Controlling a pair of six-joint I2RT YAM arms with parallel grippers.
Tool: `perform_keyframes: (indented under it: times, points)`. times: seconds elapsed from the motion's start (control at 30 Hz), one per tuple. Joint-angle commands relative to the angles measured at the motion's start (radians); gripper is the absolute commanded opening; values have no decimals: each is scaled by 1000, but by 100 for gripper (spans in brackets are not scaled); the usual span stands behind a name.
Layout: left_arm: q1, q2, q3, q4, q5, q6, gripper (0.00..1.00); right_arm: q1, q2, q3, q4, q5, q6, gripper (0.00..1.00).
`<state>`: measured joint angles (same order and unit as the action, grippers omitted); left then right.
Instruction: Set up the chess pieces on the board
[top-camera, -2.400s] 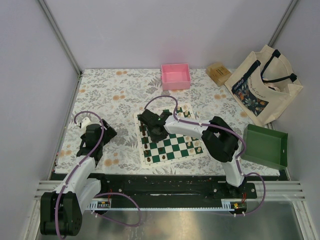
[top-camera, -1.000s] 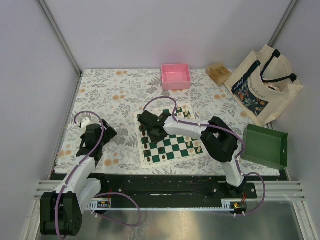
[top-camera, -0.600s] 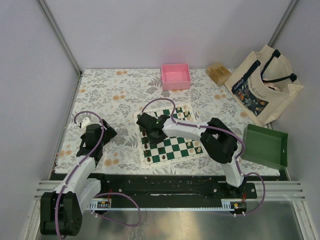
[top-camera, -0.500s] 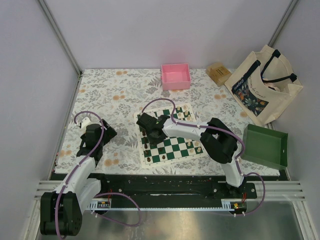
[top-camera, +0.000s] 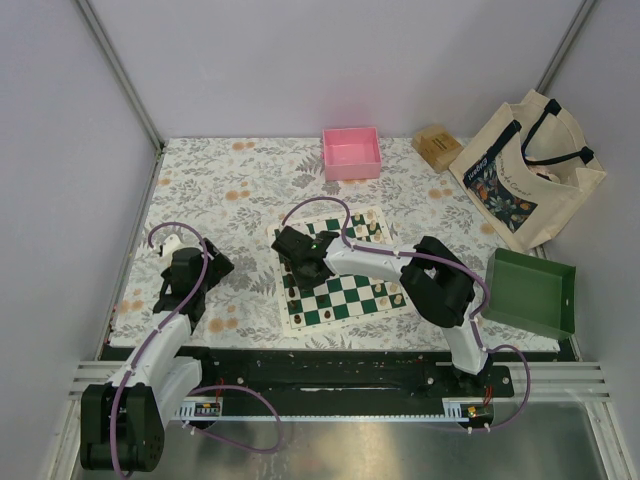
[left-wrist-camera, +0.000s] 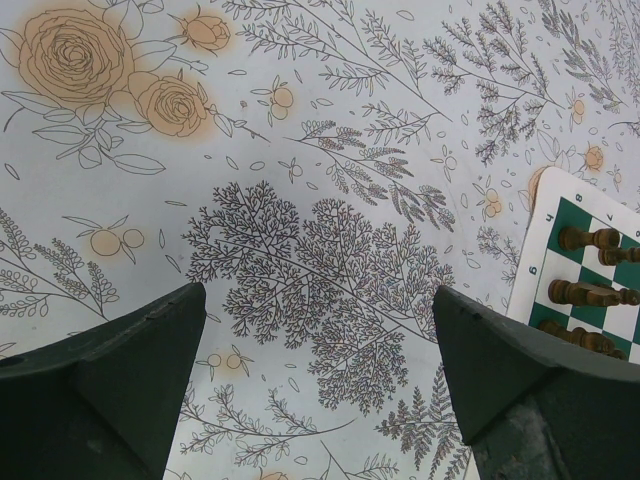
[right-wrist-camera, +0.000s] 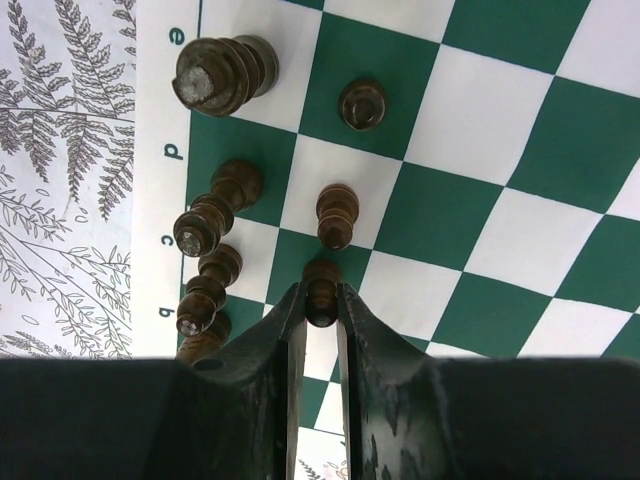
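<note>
The board (top-camera: 345, 292) of green and white checks lies mid-table on the floral cloth. My right gripper (right-wrist-camera: 320, 300) is shut on a dark pawn (right-wrist-camera: 321, 285) that stands low over a square near the board's left edge (right-wrist-camera: 480, 110). Several dark pieces stand close by: a big one (right-wrist-camera: 225, 72), two pawns (right-wrist-camera: 337, 215) and a row along the lettered border (right-wrist-camera: 212, 212). From above, the right gripper (top-camera: 303, 258) covers the board's left side. Light pieces (top-camera: 393, 293) stand at its right side. My left gripper (left-wrist-camera: 320, 330) hangs open over bare cloth, left of the board's corner (left-wrist-camera: 560, 215).
A pink tray (top-camera: 351, 153) sits at the back centre, and a small brown box (top-camera: 436, 147) is to its right. A tote bag (top-camera: 525, 170) leans at the back right. A green tray (top-camera: 530, 292) lies right of the board. The left arm (top-camera: 190, 270) rests near the table's left edge.
My right gripper has crept a little left and nearer along the board's left side, and has closed on the dark pawn. The left arm has stayed still.
</note>
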<state>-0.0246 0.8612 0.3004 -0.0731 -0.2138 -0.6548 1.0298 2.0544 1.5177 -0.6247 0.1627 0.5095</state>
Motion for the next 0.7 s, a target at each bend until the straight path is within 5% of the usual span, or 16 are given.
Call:
perform_keyframes:
  times: [0.0,0.33,0.67]
  points:
    - [0,-2,3,45,8,7,99,12,-40,1,17,-14,15,27]
    - [0,-2,2,45,10,7,99,12,-79,-7,8,-12,12,40]
    - [0,-4,2,45,10,7,99,10,-281,-146,25,57,-9,45]
